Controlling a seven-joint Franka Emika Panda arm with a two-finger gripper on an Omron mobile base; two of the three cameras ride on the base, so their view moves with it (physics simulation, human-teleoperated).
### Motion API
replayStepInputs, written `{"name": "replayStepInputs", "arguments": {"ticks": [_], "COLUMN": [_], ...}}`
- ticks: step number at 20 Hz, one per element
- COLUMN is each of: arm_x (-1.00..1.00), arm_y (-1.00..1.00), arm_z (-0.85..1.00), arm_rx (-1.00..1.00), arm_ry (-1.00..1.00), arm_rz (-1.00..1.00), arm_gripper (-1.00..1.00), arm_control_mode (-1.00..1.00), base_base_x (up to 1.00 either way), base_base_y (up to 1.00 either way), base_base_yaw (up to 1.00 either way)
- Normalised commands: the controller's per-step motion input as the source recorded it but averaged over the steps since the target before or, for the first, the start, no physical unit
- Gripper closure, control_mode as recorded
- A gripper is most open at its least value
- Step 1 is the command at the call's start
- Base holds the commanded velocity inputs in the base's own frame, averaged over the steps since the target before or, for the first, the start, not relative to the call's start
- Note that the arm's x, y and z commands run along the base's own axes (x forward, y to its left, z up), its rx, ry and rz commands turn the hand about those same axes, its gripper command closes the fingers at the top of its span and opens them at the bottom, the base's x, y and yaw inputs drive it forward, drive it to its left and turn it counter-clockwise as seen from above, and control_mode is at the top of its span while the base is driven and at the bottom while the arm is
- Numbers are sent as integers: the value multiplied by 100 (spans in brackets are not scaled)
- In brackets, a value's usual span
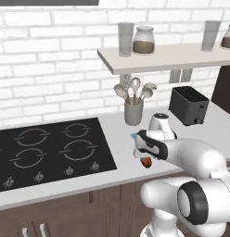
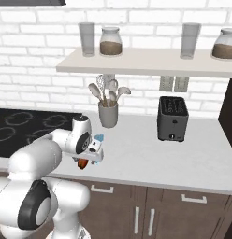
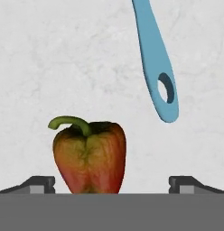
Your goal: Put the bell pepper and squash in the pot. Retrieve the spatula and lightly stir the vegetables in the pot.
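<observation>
The bell pepper (image 3: 89, 155), red-orange with a curled green stem, lies on the pale desk (image 3: 50, 67) at the lower middle of the hand view, between the two dark fingertips (image 3: 39, 184) of the tool (image 3: 112, 185), which stand spread wide and touch nothing. Up and to the right of it, apart from it, the blue spatula (image 3: 158, 63) handle with a hole near its end runs down from the top edge. In the left base view the tool (image 1: 143, 155) hangs over the pepper at centre right; behind it stand a grey utensil cup (image 1: 133, 113), a black toaster (image 1: 188, 105) and, at left, the cooktop (image 1: 47, 150).
</observation>
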Motion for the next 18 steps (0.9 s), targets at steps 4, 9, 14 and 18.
{"name": "replayStepInputs", "arguments": {"ticks": [4, 9, 14, 18], "arm_x": [0, 0, 0, 0], "arm_y": [1, 10, 19, 16], "arm_z": [-19, -19, -14, -16], "arm_rx": [3, 2, 4, 4], "arm_ry": [0, 0, 0, 0], "arm_rz": [0, 0, 0, 0], "arm_gripper": [-100, -100, -100, -100], "arm_control_mode": [-100, -100, -100, -100], "base_base_x": [0, 0, 0, 0], "base_base_y": [0, 0, 0, 0], "base_base_yaw": [0, 0, 0, 0]}}
